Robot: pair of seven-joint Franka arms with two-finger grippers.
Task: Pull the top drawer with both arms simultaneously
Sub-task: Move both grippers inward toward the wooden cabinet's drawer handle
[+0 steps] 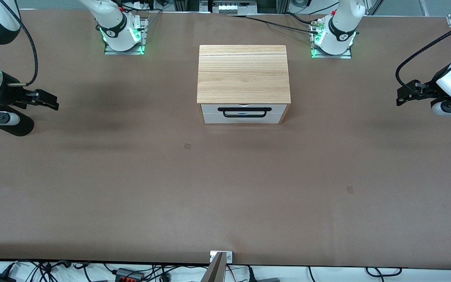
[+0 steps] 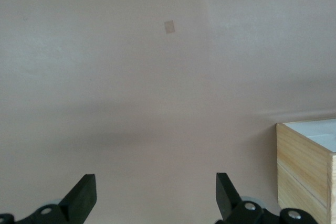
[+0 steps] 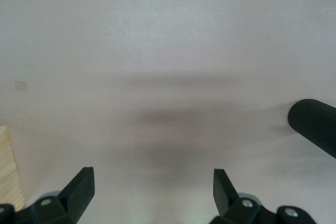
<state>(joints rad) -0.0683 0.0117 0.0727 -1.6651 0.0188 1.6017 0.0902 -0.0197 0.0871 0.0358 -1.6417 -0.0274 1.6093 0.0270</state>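
Brown matting covers the table (image 1: pixel 131 188), and the cabinet (image 1: pixel 243 74) sits just above frame centre in the front view. Its top drawer (image 1: pixel 244 113) is closed, its black bar handle (image 1: pixel 244 110) running side to side across the white panel that faces the camera. Both grippers hang at mid-height at the frame's edges — left gripper (image 1: pixel 405 96) at the right edge, right gripper (image 1: pixel 47 101) at the left — jaws spread wide, holding nothing. Each lies well apart from the handle, about equally distant, so both must sweep inward to its ends.
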